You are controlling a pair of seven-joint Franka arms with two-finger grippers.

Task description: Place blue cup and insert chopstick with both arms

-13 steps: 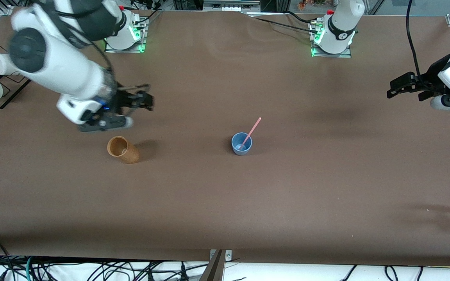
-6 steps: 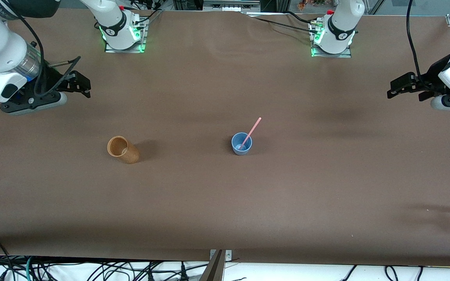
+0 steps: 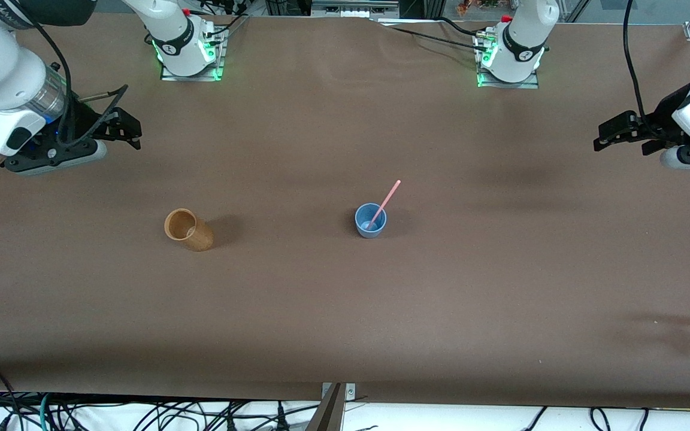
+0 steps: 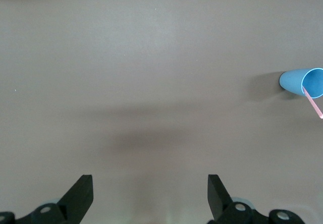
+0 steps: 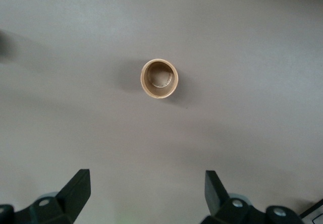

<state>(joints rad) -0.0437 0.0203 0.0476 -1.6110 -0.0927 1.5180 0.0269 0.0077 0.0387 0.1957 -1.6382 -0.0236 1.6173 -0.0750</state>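
One blue cup (image 3: pixel 371 221) holds one chopstick (image 3: pixel 386 203); one tan cup (image 3: pixel 188 229) nearby.

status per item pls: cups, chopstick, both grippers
blue cup: upright on the table, mid-table, chopstick inside.
chopstick: in the blue cup, leaning on its rim, top end sticking out.
tan cup: upright, empty, toward the right arm's end.
left gripper: open, holding nothing, over the table's left-arm end.
right gripper: open, holding nothing, over the table's right-arm end.

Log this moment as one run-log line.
small light-blue cup: upright, mid-table | thin pink chopstick: leaning inside cup | left gripper: open, empty | right gripper: open, empty | tan wooden-looking cup: standing apart
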